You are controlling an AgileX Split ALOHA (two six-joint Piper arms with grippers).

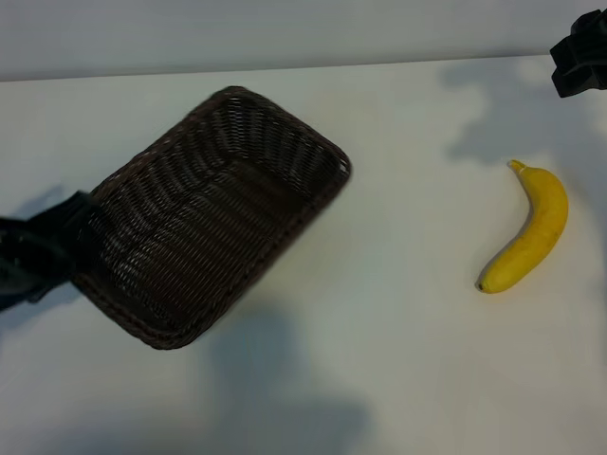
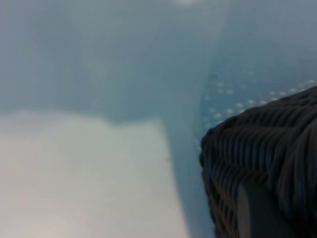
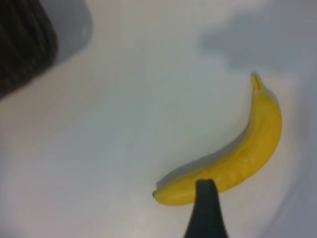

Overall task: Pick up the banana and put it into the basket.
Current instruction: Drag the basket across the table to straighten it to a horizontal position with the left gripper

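Banana (image 1: pixel 529 234) lies untouched near your table's right edge, left gripper (image 1: pixel 81 248) pinching the basket (image 1: pixel 213 213) rim, right gripper (image 1: pixel 580 55) spread above.

Bright, even light; soft grey shadows fall on the white worktop (image 1: pixel 398 313). The left wrist view is blurred.

The basket (image 1: pixel 213 218) sits at the table's (image 1: pixel 379 360) left, its left end touching the left gripper (image 1: pixel 71 242). The banana (image 1: pixel 529 232) lies well apart at right, below the right gripper (image 1: pixel 580 55).
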